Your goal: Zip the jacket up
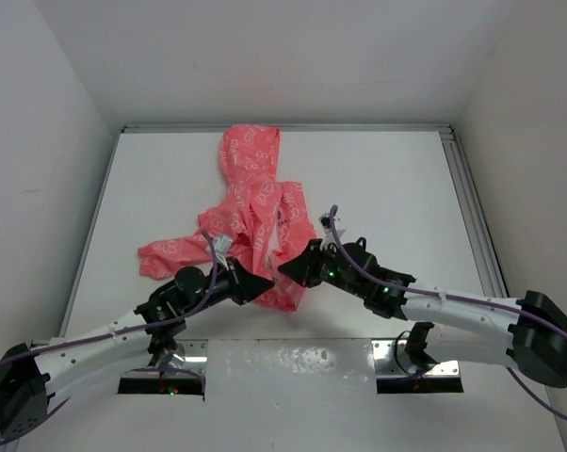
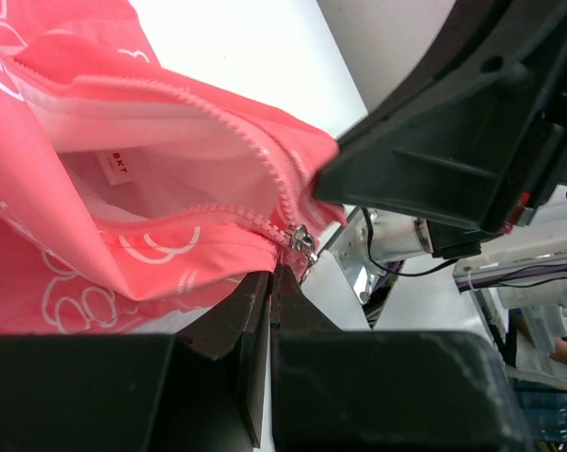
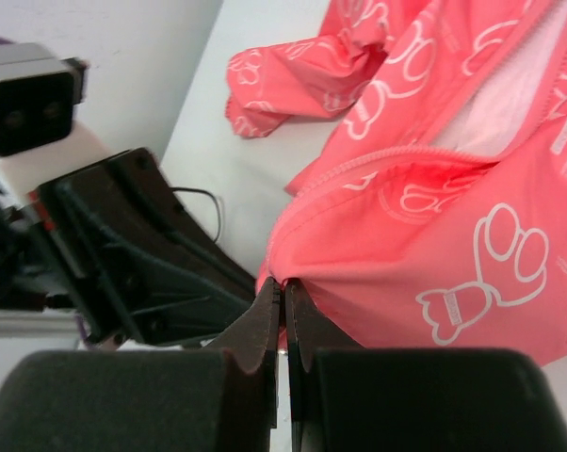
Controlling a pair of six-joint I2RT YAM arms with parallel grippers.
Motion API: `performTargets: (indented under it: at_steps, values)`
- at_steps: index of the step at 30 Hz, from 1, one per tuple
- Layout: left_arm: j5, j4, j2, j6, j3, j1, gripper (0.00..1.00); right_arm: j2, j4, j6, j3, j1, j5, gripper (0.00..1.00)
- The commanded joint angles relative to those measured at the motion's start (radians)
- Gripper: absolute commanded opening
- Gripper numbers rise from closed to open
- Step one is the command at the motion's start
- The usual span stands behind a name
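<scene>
The coral-pink jacket (image 1: 255, 202) with white print lies rumpled on the white table, its hood toward the back. Its zipper is open, and white lining (image 2: 152, 155) shows between the two rows of teeth. The metal slider (image 2: 302, 239) sits at the bottom end, just above my left fingertips. My left gripper (image 1: 263, 285) is shut on the jacket's bottom hem, close below the slider (image 2: 273, 274). My right gripper (image 1: 287, 268) is shut on the hem of the jacket (image 3: 425, 226) right beside it (image 3: 285, 282). The two grippers face each other, almost touching.
A sleeve (image 1: 170, 254) trails to the left of my left arm. White walls close in the table at the back and both sides. A metal rail (image 1: 472, 207) runs along the right edge. Two arm mounts (image 1: 161, 381) sit at the near edge.
</scene>
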Motion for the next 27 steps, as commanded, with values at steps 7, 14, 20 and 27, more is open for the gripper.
performTargets:
  at_steps: [7, 14, 20, 27]
  values:
    - [0.082, -0.007, -0.002, 0.024, -0.006, -0.014, 0.0, 0.048, -0.079, 0.004, 0.144, -0.033, 0.129, 0.0]
    - [0.11, -0.001, 0.058, 0.029, -0.01, -0.014, 0.0, 0.016, -0.191, 0.047, 0.109, -0.033, 0.115, 0.0]
    - [0.15, 0.068, 0.101, -0.003, -0.053, -0.019, 0.0, -0.044, -0.241, 0.067, 0.085, -0.031, 0.057, 0.0]
    - [0.141, 0.061, 0.102, -0.023, -0.084, -0.026, 0.0, -0.031, -0.309, 0.089, 0.081, -0.031, 0.002, 0.25]
